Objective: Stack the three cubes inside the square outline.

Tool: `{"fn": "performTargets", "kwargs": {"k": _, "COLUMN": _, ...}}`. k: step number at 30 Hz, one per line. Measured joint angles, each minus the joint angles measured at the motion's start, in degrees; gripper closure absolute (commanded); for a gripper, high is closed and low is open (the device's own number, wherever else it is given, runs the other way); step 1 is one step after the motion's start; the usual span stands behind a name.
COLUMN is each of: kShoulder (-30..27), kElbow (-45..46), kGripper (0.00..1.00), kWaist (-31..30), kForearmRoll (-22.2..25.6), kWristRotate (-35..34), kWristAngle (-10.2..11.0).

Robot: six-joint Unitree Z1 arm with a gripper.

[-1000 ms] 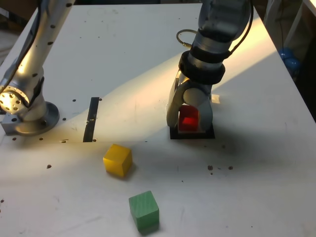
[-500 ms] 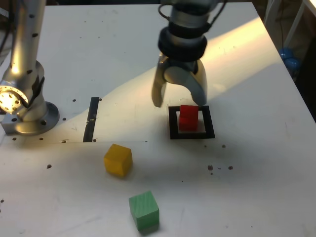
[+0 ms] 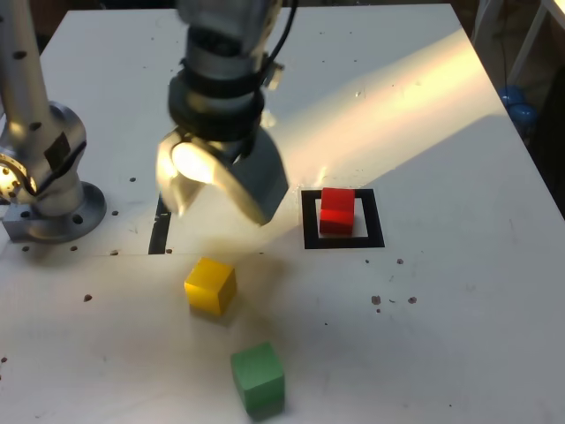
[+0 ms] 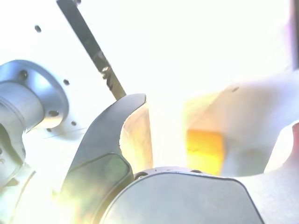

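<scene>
The red cube sits alone inside the black square outline. In the exterior view my gripper hangs open to the left of the outline, above the table and just behind the yellow cube, with nothing between its jaws. The green cube lies nearer the front edge. The wrist view is washed out by glare; the yellow cube shows between the spread fingers.
A thin black strip lies on the white table at the exterior view's left, partly behind the gripper, and shows as the strip in the wrist view. The arm's round base stands at the left edge. Small dark specks dot the table.
The open gripper rose from around the red cube in the outline and swung to the exterior view's left, ending above the yellow cube. The cubes have not moved.
</scene>
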Motion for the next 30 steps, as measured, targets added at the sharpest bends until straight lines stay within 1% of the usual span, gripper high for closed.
{"fn": "performTargets", "kwargs": {"k": 4, "kShoulder": -0.56, "kElbow": 1.16, "kGripper": 0.02, "kWaist": -3.09, "kForearmRoll": -1.09, "kWristRotate": -1.02, "kWristAngle": -1.47}}
{"fn": "performTargets", "kwargs": {"k": 8, "kShoulder": 0.57, "kElbow": 1.74, "kGripper": 0.03, "kWaist": -4.45, "kForearmRoll": -2.84, "kWristRotate": -1.34, "kWristAngle": -2.96}}
{"fn": "performTargets", "kwargs": {"k": 10, "kShoulder": 1.38, "kElbow": 1.93, "kGripper": 0.03, "kWaist": -4.72, "kForearmRoll": -3.35, "kWristRotate": -1.38, "kWristAngle": -3.22}}
{"fn": "performTargets", "kwargs": {"k": 18, "kShoulder": 4.39, "kElbow": 3.43, "kGripper": 0.06, "kWaist": -6.84, "kForearmRoll": -7.76, "kWristRotate": -1.58, "kWristAngle": -5.36}}
{"fn": "performTargets", "kwargs": {"k": 22, "kShoulder": 5.47, "kElbow": 3.6, "kGripper": 0.1, "kWaist": -8.0, "kForearmRoll": -8.93, "kWristRotate": -2.06, "kWristAngle": -6.11}}
{"fn": "performTargets", "kwargs": {"k": 24, "kShoulder": 5.82, "kElbow": 3.6, "kGripper": 0.13, "kWaist": -8.44, "kForearmRoll": -9.16, "kWristRotate": -2.31, "kWristAngle": -6.41}}
{"fn": "performTargets", "kwargs": {"k": 26, "kShoulder": 6.2, "kElbow": 3.6, "kGripper": 0.19, "kWaist": -8.83, "kForearmRoll": -9.31, "kWristRotate": -2.55, "kWristAngle": -6.71}}
{"fn": "performTargets", "kwargs": {"k": 28, "kShoulder": 6.63, "kElbow": 3.6, "kGripper": 0.27, "kWaist": -9.15, "kForearmRoll": -9.57, "kWristRotate": -2.74, "kWristAngle": -7.02}}
{"fn": "performTargets", "kwargs": {"k": 30, "kShoulder": 7.01, "kElbow": 3.6, "kGripper": 0.39, "kWaist": -9.34, "kForearmRoll": -9.91, "kWristRotate": -2.98, "kWristAngle": -7.21}}
